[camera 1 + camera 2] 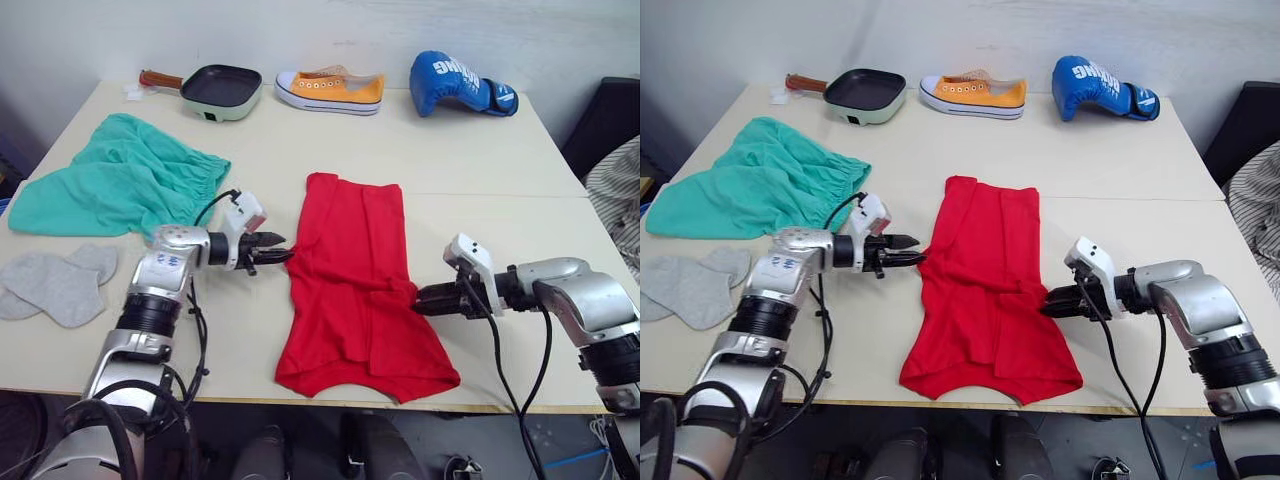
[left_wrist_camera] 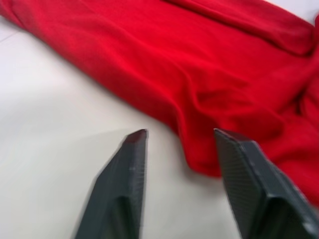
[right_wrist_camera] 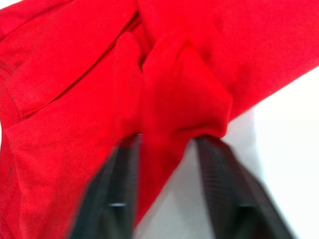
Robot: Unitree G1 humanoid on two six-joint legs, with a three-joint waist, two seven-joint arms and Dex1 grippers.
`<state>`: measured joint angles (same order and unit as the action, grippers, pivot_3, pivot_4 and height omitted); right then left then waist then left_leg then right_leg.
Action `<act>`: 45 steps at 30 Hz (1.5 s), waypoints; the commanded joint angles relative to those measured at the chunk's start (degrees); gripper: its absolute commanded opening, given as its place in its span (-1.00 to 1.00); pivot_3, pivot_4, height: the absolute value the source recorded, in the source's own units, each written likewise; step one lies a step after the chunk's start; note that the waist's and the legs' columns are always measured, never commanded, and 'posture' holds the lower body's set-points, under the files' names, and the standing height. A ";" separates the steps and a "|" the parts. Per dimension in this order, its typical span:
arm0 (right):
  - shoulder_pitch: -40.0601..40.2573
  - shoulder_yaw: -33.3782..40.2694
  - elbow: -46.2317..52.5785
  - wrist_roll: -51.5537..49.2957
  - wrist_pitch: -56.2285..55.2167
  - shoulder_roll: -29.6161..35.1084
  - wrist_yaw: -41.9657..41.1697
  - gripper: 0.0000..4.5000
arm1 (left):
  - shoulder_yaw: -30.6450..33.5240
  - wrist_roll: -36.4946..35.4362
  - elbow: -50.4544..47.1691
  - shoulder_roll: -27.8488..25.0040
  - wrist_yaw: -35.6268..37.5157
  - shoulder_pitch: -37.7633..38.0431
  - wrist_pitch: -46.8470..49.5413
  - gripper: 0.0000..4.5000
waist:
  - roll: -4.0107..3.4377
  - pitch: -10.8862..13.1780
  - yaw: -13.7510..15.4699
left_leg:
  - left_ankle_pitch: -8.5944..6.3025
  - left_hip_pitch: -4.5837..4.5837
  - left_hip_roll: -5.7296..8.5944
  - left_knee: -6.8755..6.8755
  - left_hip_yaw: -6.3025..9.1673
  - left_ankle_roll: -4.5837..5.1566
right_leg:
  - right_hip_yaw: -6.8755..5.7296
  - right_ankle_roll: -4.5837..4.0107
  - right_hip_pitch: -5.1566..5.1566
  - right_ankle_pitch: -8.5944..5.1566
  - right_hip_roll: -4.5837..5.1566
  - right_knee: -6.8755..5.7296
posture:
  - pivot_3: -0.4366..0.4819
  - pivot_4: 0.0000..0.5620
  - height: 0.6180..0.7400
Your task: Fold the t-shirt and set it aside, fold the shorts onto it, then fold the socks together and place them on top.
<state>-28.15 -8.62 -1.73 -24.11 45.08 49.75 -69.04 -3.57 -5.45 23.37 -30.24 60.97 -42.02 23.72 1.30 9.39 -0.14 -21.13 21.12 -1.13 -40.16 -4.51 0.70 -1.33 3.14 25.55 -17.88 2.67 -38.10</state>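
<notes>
The red t-shirt (image 1: 350, 290) lies in the middle of the table, folded into a long strip that runs front to back. My left gripper (image 1: 285, 256) is at its left edge, open, its fingertips (image 2: 134, 142) at the cloth and a bit of the red edge between them. At the shirt's right edge is my right gripper (image 1: 418, 298). Its fingers (image 3: 219, 164) stand apart on either side of a raised fold of red cloth, with some table showing beside the fold. The teal-green shorts (image 1: 120, 185) lie spread at the back left. The grey socks (image 1: 60, 285) lie at the front left.
Along the far edge stand a small pan (image 1: 220, 90), a yellow sneaker (image 1: 330, 90) and a blue boxing glove (image 1: 460, 85). The shirt's neckline reaches close to the table's front edge (image 1: 240, 398). Striped cloth (image 1: 615, 195) sits beyond the right side.
</notes>
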 commanded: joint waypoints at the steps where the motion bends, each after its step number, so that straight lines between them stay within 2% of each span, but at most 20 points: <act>1: 3.42 7.53 6.48 -1.21 -2.63 3.38 1.38 0.36 | -0.56 -1.16 -10.29 -6.19 6.60 6.88 -7.92 0.54 | -0.07 0.03 -0.07 | 0.00 0.00 0.00 0.02 0.00 -0.01 | 0.02 0.00 0.00 0.00 0.00 0.01 | -0.05 -0.47 1.00; 4: 8.49 10.90 10.08 0.53 -10.00 6.44 -0.28 0.83 | -0.39 -1.09 -15.72 -10.61 9.34 12.41 -14.93 0.97 | -0.13 0.06 0.00 | -0.01 0.00 -0.01 0.08 0.02 -0.02 | 0.02 -0.01 0.00 0.00 0.01 0.11 | -0.05 -0.47 1.00; 5: 11.75 12.35 10.73 2.30 -15.92 8.13 -1.75 0.98 | -0.07 -0.94 -17.77 -12.57 10.69 15.40 -20.30 1.00 | -0.12 0.06 0.20 | -0.01 -0.01 -0.01 0.09 0.02 -0.02 | 0.02 -0.01 -0.02 0.00 0.02 0.17 | -0.05 -0.47 1.00; 8: 20.13 16.38 10.41 6.17 -31.64 10.48 -4.50 0.98 | -0.32 0.72 -21.13 -17.69 13.91 23.13 -41.68 1.00 | -0.13 0.06 0.31 | -0.04 -0.05 0.00 0.11 0.05 0.00 | 0.00 -0.01 -0.09 -0.01 0.07 0.35 | -0.05 -0.47 1.00; 10: 23.54 16.86 8.93 8.64 -43.03 10.15 -5.78 0.98 | -0.23 -0.07 -21.85 -17.50 12.55 24.48 -45.02 1.00 | -0.14 0.06 0.32 | -0.04 -0.10 0.04 0.09 0.03 0.02 | 0.02 -0.01 -0.14 -0.01 0.12 0.35 | -0.05 -0.47 1.00; 13: 25.90 14.73 3.17 14.86 -67.11 8.72 -6.31 0.98 | -1.45 2.87 -19.08 -16.19 9.42 24.65 -56.56 1.00 | -0.14 0.06 0.20 | 0.05 -0.24 0.12 0.05 0.00 0.15 | 0.06 0.05 -0.28 0.03 0.16 0.30 | -0.05 -0.47 1.00; 16: 26.98 11.79 -1.63 17.95 -82.80 7.44 -6.27 0.98 | -2.54 4.73 -15.95 -14.61 6.56 24.20 -63.63 1.00 | -0.19 0.09 -0.01 | -0.01 -1.03 0.11 0.34 -0.09 0.22 | 0.11 0.05 -1.09 0.02 0.11 0.50 | -0.05 -0.47 1.00; 21: 24.83 7.77 -5.73 22.13 -95.80 4.76 -1.89 0.98 | -5.31 8.62 -10.02 -13.94 3.18 21.28 -74.11 1.00 | -0.16 0.07 0.00 | -0.01 -1.25 0.08 0.44 -0.16 0.23 | 0.17 0.04 -1.22 0.02 0.10 0.49 | -0.05 -0.47 1.00; 27: 19.40 4.59 -14.10 31.71 -110.79 2.81 5.69 0.98 | -8.72 10.70 -4.21 -11.61 -0.31 16.60 -80.08 1.00 | -0.10 0.04 -0.09 | -0.17 -2.58 0.06 0.88 -0.26 0.50 | 0.26 0.01 -2.37 0.00 0.10 0.79 | -0.05 -0.47 1.00; 31: 16.74 2.21 -18.10 34.89 -114.12 2.72 10.06 0.98 | -12.57 11.78 -1.78 -9.79 -1.09 14.43 -84.26 1.00 | -0.05 0.01 -0.17 | -0.15 -3.00 0.01 1.07 -0.28 0.45 | 0.25 -0.02 -2.79 -0.01 0.10 0.97 | -0.05 -0.47 1.00; 37: 15.23 -1.07 -17.67 35.34 -115.04 3.80 14.13 0.98 | -18.13 12.43 1.10 -7.75 -1.45 12.03 -88.13 1.00 | 0.07 -0.08 -0.62 | -0.11 -3.10 -0.04 1.11 -0.28 0.36 | 0.24 -0.06 -2.87 -0.04 0.09 0.98 | -0.05 -0.47 1.00; 38: 15.17 -1.49 -17.40 35.18 -114.85 4.04 14.56 1.00 | -19.34 11.91 1.64 -7.56 -1.07 11.69 -88.69 0.92 | 0.06 -0.08 -0.62 | -0.11 -3.11 -0.04 1.12 -0.28 0.36 | 0.24 -0.07 -2.87 -0.04 0.09 0.98 | -0.05 -0.47 1.00; 40: 15.19 -2.23 -16.98 34.93 -114.35 4.40 15.36 0.81 | -20.81 10.83 2.49 -7.61 -0.57 11.31 -88.62 0.74 | 0.05 -0.09 -0.78 | -0.10 -3.12 -0.04 1.15 -0.29 0.35 | 0.24 -0.08 -2.87 -0.05 0.09 0.99 | -0.05 -0.47 1.00; 41: 15.32 -2.69 -16.64 34.62 -113.91 4.58 15.65 0.71 | -21.29 10.12 2.80 -7.68 -0.40 11.25 -88.17 0.58 | 0.05 -0.09 -0.89 | -0.10 -3.13 -0.04 1.17 -0.29 0.33 | 0.24 -0.09 -2.87 -0.06 0.09 0.99 | -0.05 -0.47 1.00; 43: 15.95 -3.64 -15.13 33.31 -112.13 4.74 16.00 0.41 | -21.82 7.65 2.46 -7.55 0.41 12.05 -84.10 0.30 | 0.04 -0.08 -1.08 | -0.10 -3.12 -0.05 1.20 -0.28 0.33 | 0.23 -0.11 -2.86 -0.07 0.09 1.00 | -0.05 -0.47 1.00; 45: 17.07 -4.58 -12.44 29.90 -106.43 4.51 15.49 0.09 | -21.71 2.99 -0.13 -6.95 1.91 14.57 -74.45 0.01 | -0.01 -0.07 -1.30 | -0.09 -3.11 -0.06 1.24 -0.28 0.31 | 0.23 -0.12 -2.85 -0.08 0.09 1.01 | -0.05 -0.47 1.00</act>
<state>-11.89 -11.92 -16.59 8.16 -65.05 53.87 -53.36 -24.03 0.32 24.65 -37.88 61.67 -29.19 -56.76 1.29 9.32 -1.44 -21.21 18.01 -1.20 -38.89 -4.79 0.99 -1.10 3.02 22.70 -17.96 2.76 -37.07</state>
